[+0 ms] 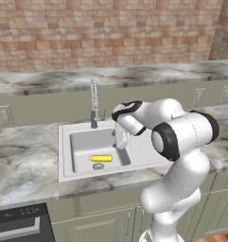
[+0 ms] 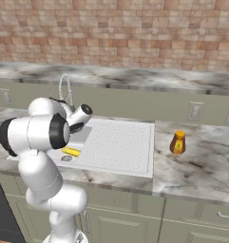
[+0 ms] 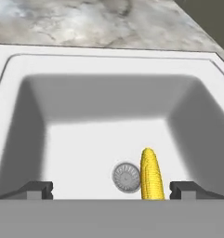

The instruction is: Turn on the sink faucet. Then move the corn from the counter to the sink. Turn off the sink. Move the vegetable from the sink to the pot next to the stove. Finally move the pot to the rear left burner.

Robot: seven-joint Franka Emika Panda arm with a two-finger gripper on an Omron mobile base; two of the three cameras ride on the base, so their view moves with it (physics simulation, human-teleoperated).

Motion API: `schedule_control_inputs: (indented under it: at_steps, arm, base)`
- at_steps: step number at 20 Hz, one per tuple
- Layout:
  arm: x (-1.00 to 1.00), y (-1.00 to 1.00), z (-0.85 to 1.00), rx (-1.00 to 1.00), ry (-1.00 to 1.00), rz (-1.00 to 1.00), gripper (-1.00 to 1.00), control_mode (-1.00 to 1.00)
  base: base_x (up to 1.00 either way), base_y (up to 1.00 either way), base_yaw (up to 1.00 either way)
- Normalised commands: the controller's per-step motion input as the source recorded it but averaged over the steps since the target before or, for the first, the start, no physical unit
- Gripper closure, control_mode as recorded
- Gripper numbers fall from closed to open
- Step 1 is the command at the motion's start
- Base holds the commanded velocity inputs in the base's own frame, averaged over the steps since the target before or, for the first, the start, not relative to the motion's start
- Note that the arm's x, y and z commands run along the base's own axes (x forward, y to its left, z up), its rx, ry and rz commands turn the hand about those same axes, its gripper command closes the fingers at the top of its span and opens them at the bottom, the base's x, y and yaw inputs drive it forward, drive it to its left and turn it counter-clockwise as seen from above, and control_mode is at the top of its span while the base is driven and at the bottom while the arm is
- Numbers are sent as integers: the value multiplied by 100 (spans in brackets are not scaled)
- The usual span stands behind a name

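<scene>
A red-brown brick wall (image 1: 110, 33) is shown behind a grey marbled stone desk (image 1: 21, 163), beneath which pale green cabinet doors (image 2: 192, 223) are fitted. The white jointed robot arm (image 1: 181, 156) is seen reaching from the right over the white rectangular sink (image 1: 64, 156), whose ribbed drainboard (image 2: 120, 144) lies to the right of the basin. The tall coiled chrome faucet (image 1: 94, 106) is mounted at the rear rim of the sink; whether water is running cannot be told from these views. A black appliance panel (image 1: 21, 227) is visible below the desk at the lower left of the left base view.

The gripper (image 3: 111, 189) is held above the basin with its jaws spread wide and nothing between them; one dark fingertip (image 3: 36, 189) is seen at each side of the hand view. The yellow corn cob (image 1: 100, 158) is lying flat on the basin floor, just beside the round metal drain (image 3: 126, 177), apparently touching its edge. A small amber bottle with a yellow label (image 2: 177, 142) is standing upright on the desk to the right of the drainboard, well apart from the corn.
</scene>
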Motion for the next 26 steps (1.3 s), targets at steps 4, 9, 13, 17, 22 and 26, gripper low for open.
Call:
schedule_control_inputs:
  at_steps: [4, 9, 13, 17, 22, 26]
  arm:
    - [2, 0, -27, -13, 2, 0, -100, -100]
    - [13, 0, -39, -11, 1, 0, -100, -100]
    - [6, 0, -41, -11, 0, 0, -100, -100]
    - [0, 0, -35, -11, 0, 0, -100, -100]
    - [2, 3, -25, -11, 0, -3, -100, -100]
    - [12, 2, -12, -8, 0, -8, -100, -100]
  base:
    - [0, 0, 0]
    - [0, 0, 0]
    - [0, 0, 0]
    - [0, 0, 0]
    - [0, 0, 0]
    - [0, 0, 0]
